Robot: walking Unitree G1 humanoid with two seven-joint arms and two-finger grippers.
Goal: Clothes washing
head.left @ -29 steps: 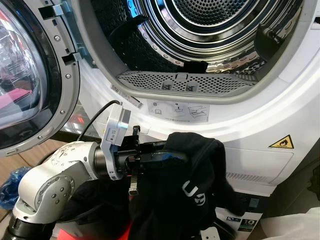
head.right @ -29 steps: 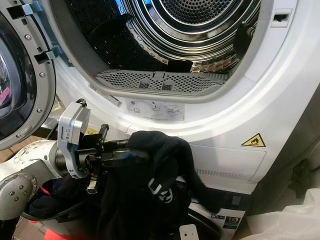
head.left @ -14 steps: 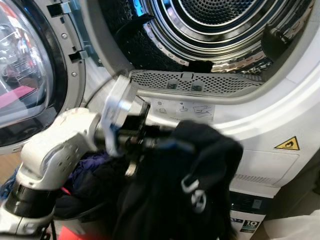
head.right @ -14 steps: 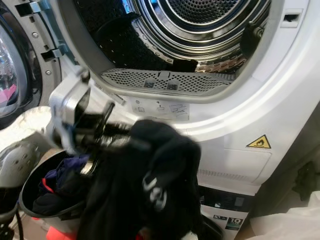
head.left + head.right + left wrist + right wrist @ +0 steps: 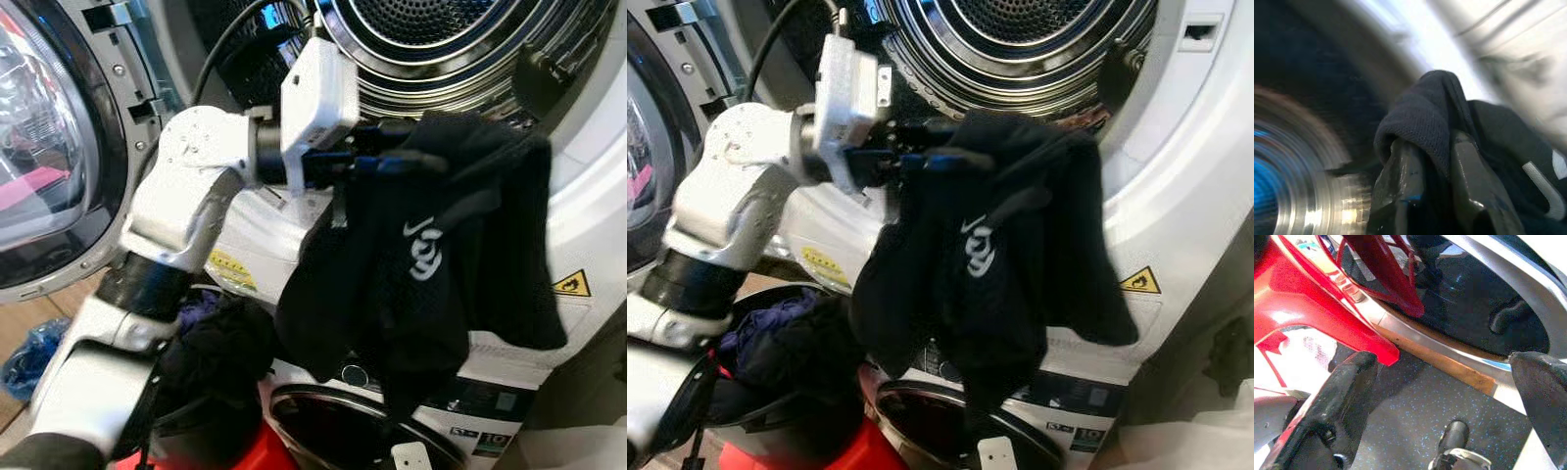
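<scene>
The left gripper (image 5: 397, 162) is clenched on a black garment (image 5: 431, 264) at the dryer drum's (image 5: 431, 39) mouth; the right gripper (image 5: 1442, 406), apparently idle, hangs spread wide.

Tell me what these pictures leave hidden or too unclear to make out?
- Drum: its top is cut off by the frame's upper edge in the eye views; in the left wrist view it is blurred.
- Left gripper: its fingers hide the pinched part of the black garment.
- Laundry basket: its contents are partly hidden behind the left arm and garment.
</scene>
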